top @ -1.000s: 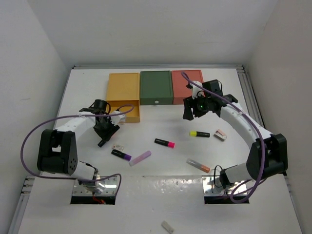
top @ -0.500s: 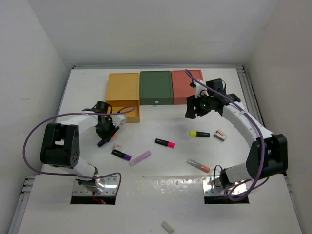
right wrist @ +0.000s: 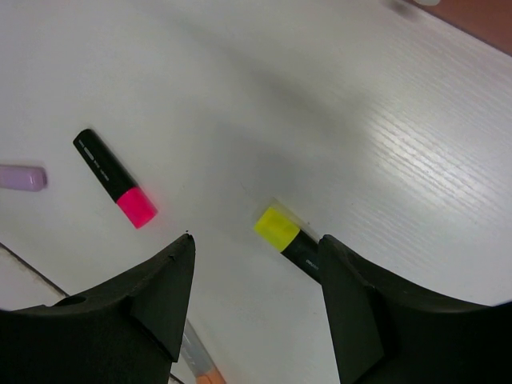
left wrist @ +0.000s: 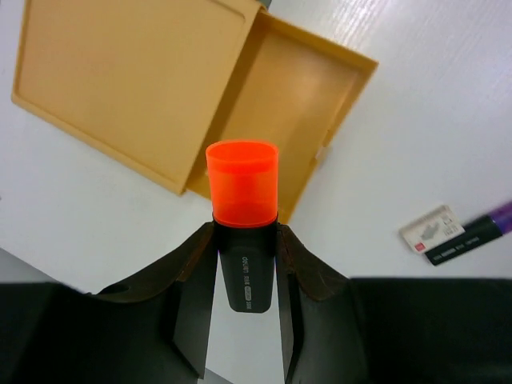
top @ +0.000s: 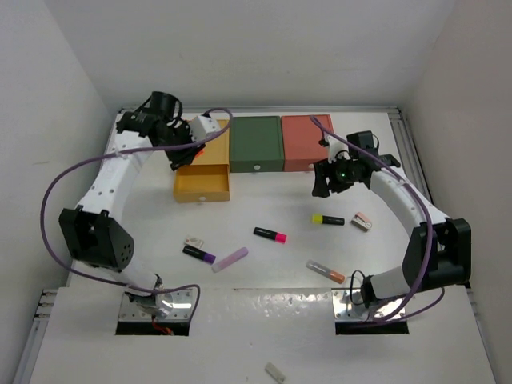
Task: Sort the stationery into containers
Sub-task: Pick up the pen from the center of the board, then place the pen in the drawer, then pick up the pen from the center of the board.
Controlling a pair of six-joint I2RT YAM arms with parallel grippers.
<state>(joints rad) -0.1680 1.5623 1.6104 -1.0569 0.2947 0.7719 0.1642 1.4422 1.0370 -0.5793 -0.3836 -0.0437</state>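
The left gripper (left wrist: 245,234) is clamped on an orange-capped marker (left wrist: 242,182), cap pointing away from the wrist. It holds the marker in the air over the yellow box (top: 202,138), whose drawer (top: 202,186) is pulled open toward the arms. The green box (top: 256,142) and red box (top: 304,141) sit shut in a row to its right.

The right gripper (right wrist: 256,238) has its jaws spread wide and holds nothing. It hangs above a yellow-capped marker (top: 327,219) lying on the white tabletop (top: 144,212).

Loose on the tabletop are a pink-capped marker (top: 270,234) in the middle, a purple-capped marker (top: 198,254) with an eraser (top: 193,241) just beside it, a lilac stick (top: 230,259), an orange-tipped tube (top: 326,272), and a second eraser (top: 362,222) near the yellow-capped marker.
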